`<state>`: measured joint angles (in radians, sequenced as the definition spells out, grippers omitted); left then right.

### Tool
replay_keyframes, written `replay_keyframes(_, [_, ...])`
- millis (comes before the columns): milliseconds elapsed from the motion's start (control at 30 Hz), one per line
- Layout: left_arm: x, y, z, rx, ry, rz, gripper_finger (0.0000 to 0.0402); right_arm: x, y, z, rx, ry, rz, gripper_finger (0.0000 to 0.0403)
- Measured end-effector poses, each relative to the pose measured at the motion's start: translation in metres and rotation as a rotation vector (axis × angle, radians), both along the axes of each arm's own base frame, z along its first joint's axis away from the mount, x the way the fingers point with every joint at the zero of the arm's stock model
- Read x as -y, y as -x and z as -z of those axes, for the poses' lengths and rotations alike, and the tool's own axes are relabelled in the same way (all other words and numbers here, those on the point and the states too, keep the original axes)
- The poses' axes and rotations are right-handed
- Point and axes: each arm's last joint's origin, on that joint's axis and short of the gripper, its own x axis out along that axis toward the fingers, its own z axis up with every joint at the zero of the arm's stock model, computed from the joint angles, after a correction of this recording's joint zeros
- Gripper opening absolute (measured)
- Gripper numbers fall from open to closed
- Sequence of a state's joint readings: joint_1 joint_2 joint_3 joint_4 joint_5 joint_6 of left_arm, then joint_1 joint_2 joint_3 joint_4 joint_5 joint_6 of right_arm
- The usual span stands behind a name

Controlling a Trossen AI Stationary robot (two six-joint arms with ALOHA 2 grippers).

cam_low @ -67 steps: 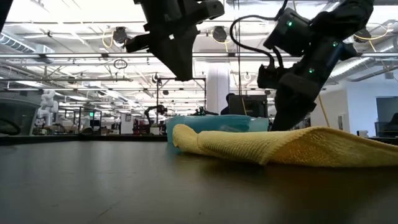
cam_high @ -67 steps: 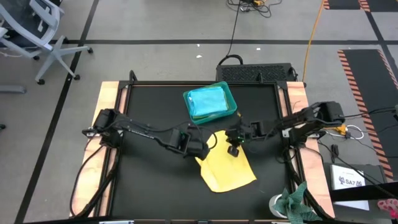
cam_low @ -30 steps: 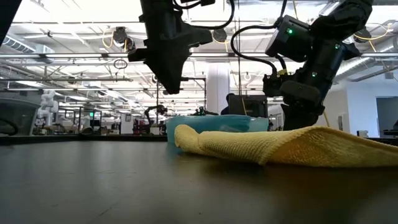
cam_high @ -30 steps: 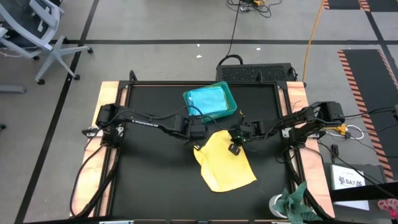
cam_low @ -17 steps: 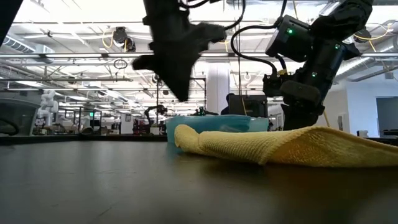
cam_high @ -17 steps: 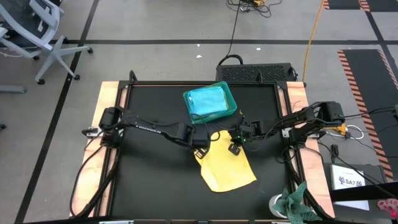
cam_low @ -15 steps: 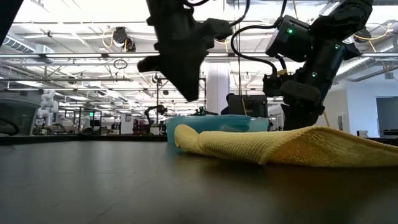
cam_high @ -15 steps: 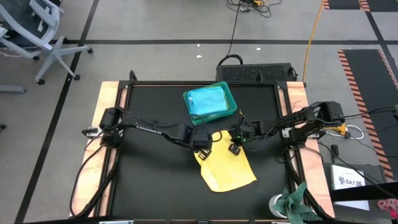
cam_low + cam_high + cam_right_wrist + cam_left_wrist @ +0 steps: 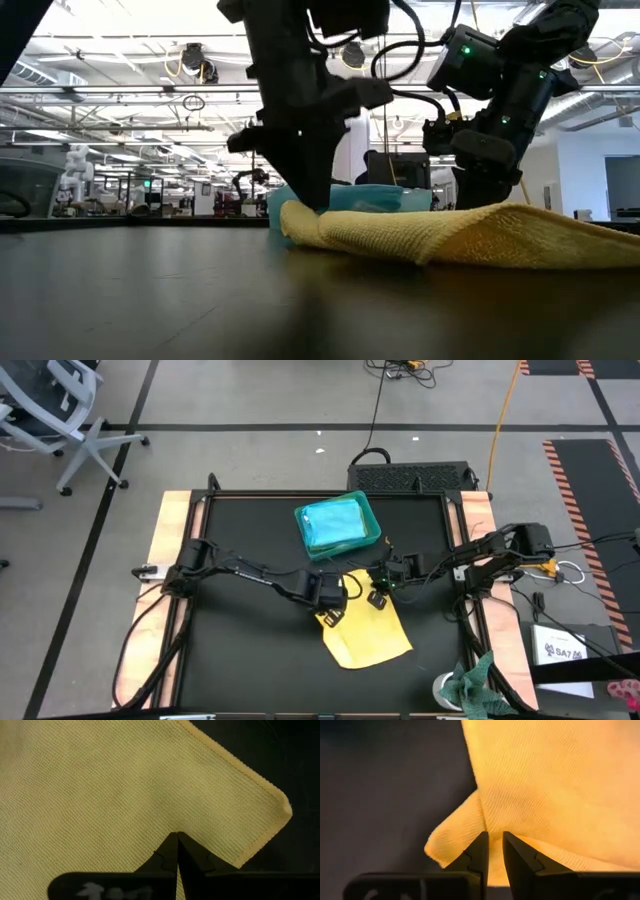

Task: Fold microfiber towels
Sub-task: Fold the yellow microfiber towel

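Grippers met the yellow towel [image 9: 365, 628]: left gripper [image 9: 493, 839] slightly parted at its edge, right gripper [image 9: 177, 838] closed on it; "SA7.06" label [image 9: 568, 652] beside.

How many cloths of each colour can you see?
Yellow towel: 1
Turquoise towel, in the tray: 1
Green-and-white rag: 1
Total: 3

The yellow towel [image 9: 100, 785] is soft matt cloth with fine ribbed weave and a stitched hem. The table [image 9: 240, 650] top is black and matt. The teal tray [image 9: 372, 520] looks like smooth plastic.
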<state>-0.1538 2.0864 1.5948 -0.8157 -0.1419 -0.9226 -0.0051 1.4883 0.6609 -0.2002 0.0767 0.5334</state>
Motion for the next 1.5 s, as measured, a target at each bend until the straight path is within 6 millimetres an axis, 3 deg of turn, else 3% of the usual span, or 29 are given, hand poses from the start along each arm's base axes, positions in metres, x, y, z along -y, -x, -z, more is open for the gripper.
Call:
replay_keyframes(567, [0.0,0.005,0.038,-0.197,-0.038,-0.027,0.0058,0.0,0.001,0.001,-0.018,0.002,-0.003,0.0])
replay_keyframes(800, [0.013,0.028,0.026,-0.335,-0.036,-0.055,0.0058,0.0,0.002,0.001,-0.032,0.008,-0.018,0.0])
replay_keyframes(967, [0.021,0.038,0.008,-0.34,-0.085,-0.092,0.0058,0.0,0.003,0.001,-0.032,0.01,-0.02,0.0])
replay_keyframes(1167, [0.025,0.042,0.008,-0.375,-0.057,-0.117,0.0058,0.0,0.002,0.001,-0.026,0.015,-0.037,0.0])
replay_keyframes(1500, [0.06,0.067,0.005,-0.52,-0.043,-0.155,0.0058,0.0,0.002,0.001,-0.022,0.02,-0.05,0.0])
